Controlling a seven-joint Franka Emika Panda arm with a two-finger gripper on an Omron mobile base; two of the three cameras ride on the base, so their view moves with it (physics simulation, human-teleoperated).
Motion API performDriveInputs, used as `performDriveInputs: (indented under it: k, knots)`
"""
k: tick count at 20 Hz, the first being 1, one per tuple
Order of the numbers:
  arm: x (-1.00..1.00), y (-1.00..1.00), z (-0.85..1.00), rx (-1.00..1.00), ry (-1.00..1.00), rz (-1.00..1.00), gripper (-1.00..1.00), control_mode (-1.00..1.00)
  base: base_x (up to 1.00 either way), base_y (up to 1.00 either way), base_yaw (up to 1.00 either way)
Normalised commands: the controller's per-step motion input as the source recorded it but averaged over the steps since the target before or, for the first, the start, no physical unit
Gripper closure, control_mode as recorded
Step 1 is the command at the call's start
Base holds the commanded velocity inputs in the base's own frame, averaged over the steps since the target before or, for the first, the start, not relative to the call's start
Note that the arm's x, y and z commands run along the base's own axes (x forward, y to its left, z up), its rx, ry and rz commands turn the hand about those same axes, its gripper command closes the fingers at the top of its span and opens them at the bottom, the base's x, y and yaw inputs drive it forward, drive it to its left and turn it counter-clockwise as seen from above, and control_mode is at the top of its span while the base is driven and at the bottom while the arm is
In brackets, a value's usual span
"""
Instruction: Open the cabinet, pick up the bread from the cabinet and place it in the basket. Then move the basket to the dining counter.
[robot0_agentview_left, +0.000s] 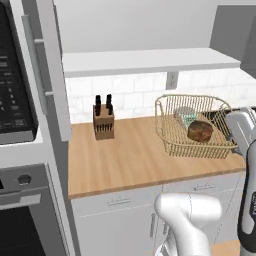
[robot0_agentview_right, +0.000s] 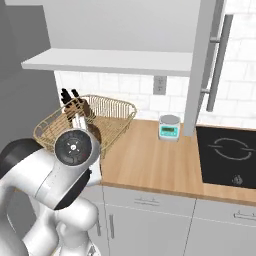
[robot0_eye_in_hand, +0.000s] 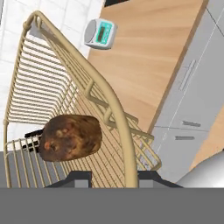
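Lifting the basket (robot0_agentview_left: 195, 126) by its rim looks to be the step in hand; the bread (robot0_agentview_left: 200, 131) already lies inside it.

Left base view: basket held up by the gripper in front of the right end of the wooden desk (robot0_agentview_left: 130, 160), slightly tilted. Contents: one dark-brown bread near the middle. A small scale shows through the mesh behind. Knife block (robot0_agentview_left: 103, 121) at the back edge, well apart to the left. Cabinet (robot0_agentview_left: 150, 60) above, door (robot0_agentview_left: 50, 65) swung open, white shelf bare.

Right base view: basket (robot0_agentview_right: 107, 117) held up at the left end of the desk, partly behind the arm. Scale (robot0_agentview_right: 169, 127) just beside it, toward the hob (robot0_agentview_right: 227, 155).

Hand view: gripper (robot0_eye_in_hand: 109, 177) low at the frame's bottom, jaws standing narrow either side of the basket's near rim wire (robot0_eye_in_hand: 118, 127), holding it up. Bread (robot0_eye_in_hand: 72, 138) rests on the mesh floor just past the rim.

Handling note: judged best to keep the rim level during lifting, since the bread sits loose and may roll; a single-edge grip invites tipping.
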Motion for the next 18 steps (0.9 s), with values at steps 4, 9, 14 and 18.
performDriveInputs:
  k: [4, 9, 14, 18]
  knots:
    - [0.00, 0.00, 0.00, 0.00, 0.00, 0.00, 1.00, 1.00, -0.91, -0.24, -0.32]
    - [0.00, 0.00, 0.00, 0.00, 0.00, 0.00, 1.00, 1.00, -0.16, -0.11, -0.78]
    - [0.00, 0.00, 0.00, 0.00, 0.00, 0.00, 1.00, 1.00, 0.00, 0.00, -0.99]
    - [0.00, 0.00, 0.00, 0.00, 0.00, 0.00, 1.00, 1.00, 0.00, 0.00, -1.00]
